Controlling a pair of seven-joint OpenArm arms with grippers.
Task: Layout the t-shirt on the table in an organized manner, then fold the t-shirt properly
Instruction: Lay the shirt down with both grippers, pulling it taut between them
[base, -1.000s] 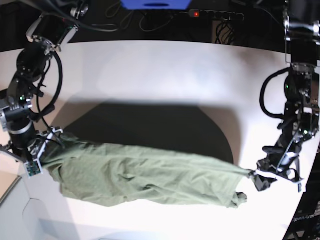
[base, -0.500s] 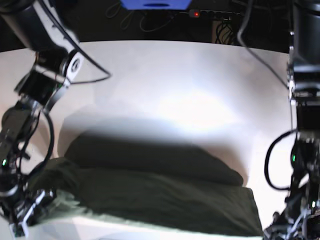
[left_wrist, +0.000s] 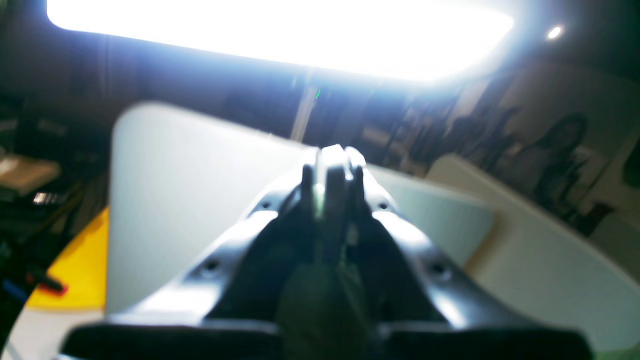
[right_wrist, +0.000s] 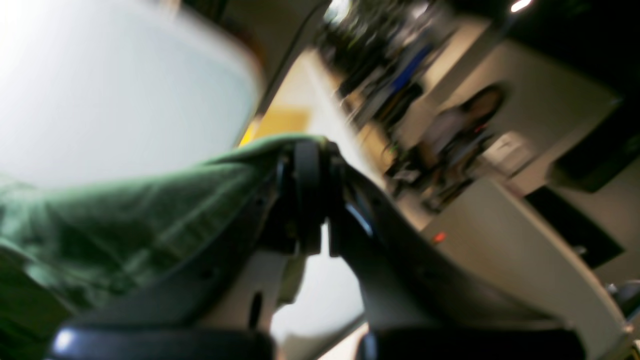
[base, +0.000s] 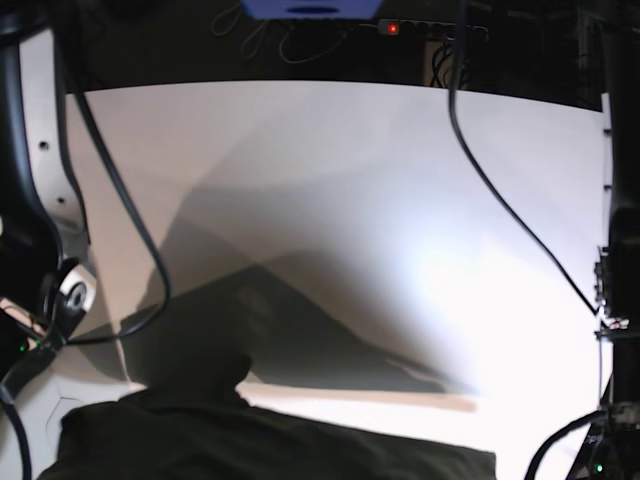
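Observation:
The olive-green t-shirt (base: 270, 445) hangs raised above the table (base: 330, 150), and the base view shows it only as a dark band along the bottom edge. In the right wrist view my right gripper (right_wrist: 312, 150) is shut on a bunched edge of the t-shirt (right_wrist: 125, 215), which trails off to the left. In the blurred left wrist view my left gripper (left_wrist: 332, 155) is shut, with dark olive cloth (left_wrist: 320, 300) between the fingers near their base. Neither gripper shows in the base view, only the arms at the left (base: 40, 200) and right (base: 615, 300) edges.
The shirt throws a broad shadow (base: 250, 300) on the white tabletop. Cables (base: 500, 190) hang from both arms across the table. A power strip with a red light (base: 392, 28) and a blue object (base: 310, 8) lie beyond the far edge.
The shirt, stretched low over the table a second ago, has been lifted towards the camera. Both arms have risen with it, and their grippers have left the base view.

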